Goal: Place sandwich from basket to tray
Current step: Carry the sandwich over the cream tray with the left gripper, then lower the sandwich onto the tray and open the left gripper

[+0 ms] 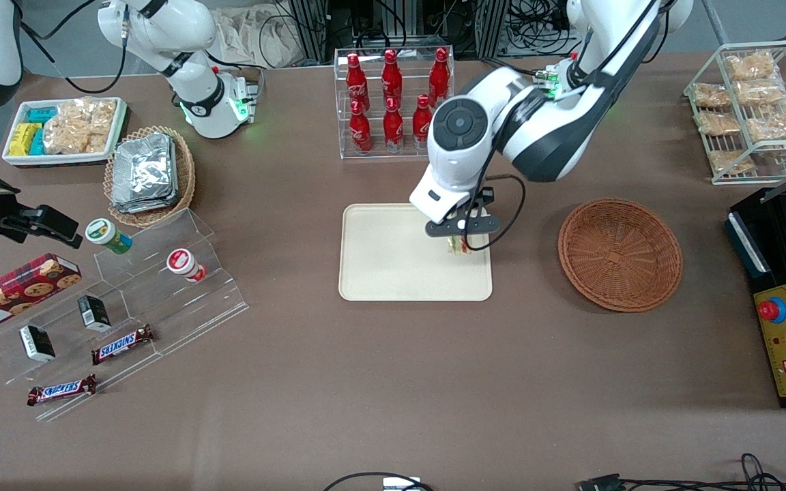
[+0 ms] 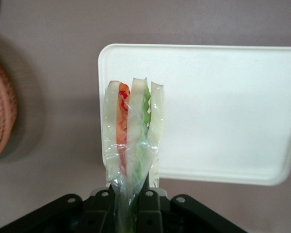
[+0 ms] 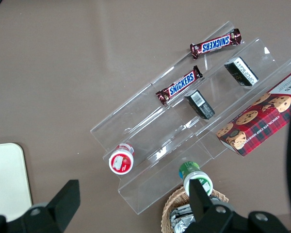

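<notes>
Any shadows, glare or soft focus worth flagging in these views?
Left wrist view: the claw shut on the sandwich, whose wrap glints; a soft shadow surrounds the basket. Front view: even lighting, with the arm's faint shadow on the tray. Right wrist view: the acrylic shelf shows mild reflections.
</notes>
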Robot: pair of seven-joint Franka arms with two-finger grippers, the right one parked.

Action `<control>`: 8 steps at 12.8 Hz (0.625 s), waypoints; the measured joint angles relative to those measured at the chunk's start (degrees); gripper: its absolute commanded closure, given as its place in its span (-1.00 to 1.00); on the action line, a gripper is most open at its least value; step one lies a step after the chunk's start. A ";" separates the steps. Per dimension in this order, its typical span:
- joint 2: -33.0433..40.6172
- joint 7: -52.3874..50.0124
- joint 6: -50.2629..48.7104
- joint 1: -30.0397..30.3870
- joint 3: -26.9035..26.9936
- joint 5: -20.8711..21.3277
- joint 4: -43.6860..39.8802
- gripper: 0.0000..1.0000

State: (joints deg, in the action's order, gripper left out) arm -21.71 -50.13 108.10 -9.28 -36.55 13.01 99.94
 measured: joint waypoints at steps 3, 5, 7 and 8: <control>-3.53 -4.25 8.16 0.15 0.09 6.75 6.08 1.00; -6.68 -7.06 10.87 0.16 0.12 11.11 7.55 1.00; -9.64 -8.87 12.67 0.18 0.14 14.38 7.89 1.00; -10.69 -9.21 13.42 0.20 0.16 15.04 7.89 1.00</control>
State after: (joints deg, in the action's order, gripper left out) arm -32.40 -59.34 121.51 -9.08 -36.39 28.05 107.83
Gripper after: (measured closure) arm 0.837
